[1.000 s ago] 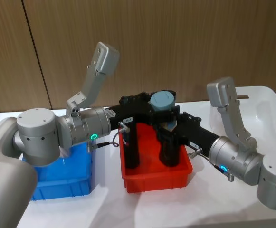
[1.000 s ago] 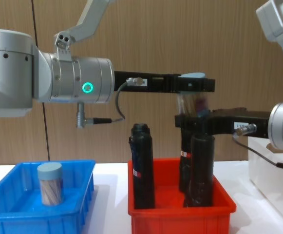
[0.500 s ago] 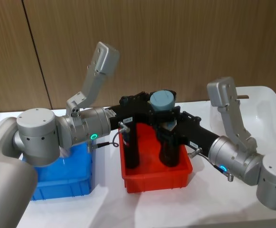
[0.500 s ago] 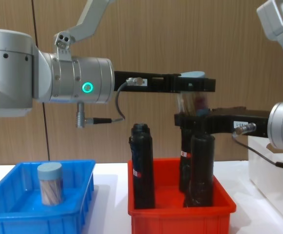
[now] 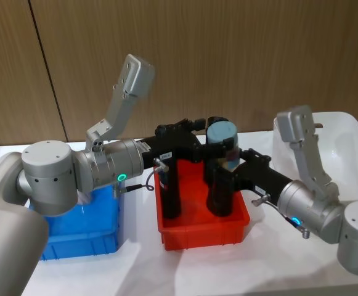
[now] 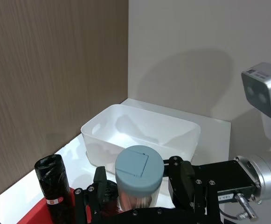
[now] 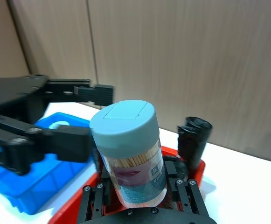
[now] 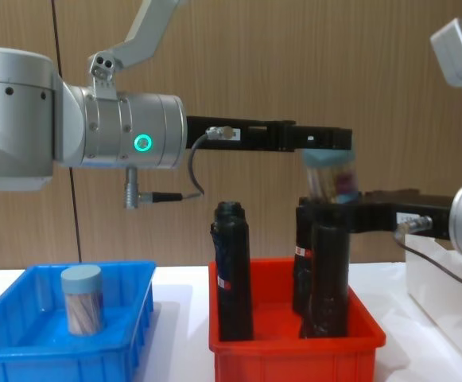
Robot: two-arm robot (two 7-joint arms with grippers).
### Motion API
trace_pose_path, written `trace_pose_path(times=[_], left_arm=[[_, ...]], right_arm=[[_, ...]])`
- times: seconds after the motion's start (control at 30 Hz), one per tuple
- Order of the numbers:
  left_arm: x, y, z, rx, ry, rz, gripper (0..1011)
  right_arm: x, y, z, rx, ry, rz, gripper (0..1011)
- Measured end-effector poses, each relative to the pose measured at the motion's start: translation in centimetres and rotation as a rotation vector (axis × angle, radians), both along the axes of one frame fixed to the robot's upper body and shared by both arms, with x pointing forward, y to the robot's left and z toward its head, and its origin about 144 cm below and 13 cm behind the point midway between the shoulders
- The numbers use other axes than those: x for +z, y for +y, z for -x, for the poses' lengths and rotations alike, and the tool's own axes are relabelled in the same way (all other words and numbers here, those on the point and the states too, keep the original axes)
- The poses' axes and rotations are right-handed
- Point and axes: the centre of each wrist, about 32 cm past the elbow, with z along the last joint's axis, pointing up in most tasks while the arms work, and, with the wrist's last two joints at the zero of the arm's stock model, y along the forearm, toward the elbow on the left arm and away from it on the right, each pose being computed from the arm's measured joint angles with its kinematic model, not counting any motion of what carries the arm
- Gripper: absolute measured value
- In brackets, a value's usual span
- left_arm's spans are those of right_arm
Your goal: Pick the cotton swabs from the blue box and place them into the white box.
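Now the right gripper [image 7: 136, 193] clamps the clear cylindrical cotton-swab jar with pale blue lid [image 7: 130, 149] low on its wall, above the red plastic bin's [image 5: 203, 233] back edge, with the left gripper [image 8: 334, 140] spread open beside it; the jar is probably light, rigid and slick, so hold it mid-body.

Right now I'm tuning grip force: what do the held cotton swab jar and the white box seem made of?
The cotton swab jar in the right gripper: likely clear glossy plastic, sticks showing through; lid matte pale blue. The white box: probably smooth, slightly translucent plastic with soft sheen.
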Motion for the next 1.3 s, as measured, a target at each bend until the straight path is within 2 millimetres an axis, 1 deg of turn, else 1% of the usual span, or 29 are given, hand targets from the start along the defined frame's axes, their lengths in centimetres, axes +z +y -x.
trace_pose_path(times=[0.17,0.63,0.77,0.8,1.03,1.3], left_arm=[[0.0,0.0,0.0,0.0,0.0,0.0,1004],[0.0,0.0,0.0,0.0,0.0,0.0,1004],[0.0,0.0,0.0,0.0,0.0,0.0,1004],[0.0,0.0,0.0,0.0,0.0,0.0,1004],[0.0,0.0,0.0,0.0,0.0,0.0,1004],[0.0,0.0,0.0,0.0,0.0,0.0,1004]], right_arm=[[-0.4,-0.8,-0.2,-0.036,0.008,0.0,672],[-1.0,-4.3,-1.1,-0.171,0.017,-0.012,672],[-1.1,-5.8,-1.6,-0.231,0.018,-0.016,672],[-1.1,-5.8,-1.6,-0.231,0.018,-0.016,672],[-1.5,-7.9,-2.6,-0.318,0.029,-0.015,672],[-2.4,-9.8,-4.0,-0.385,0.061,-0.011,672]])
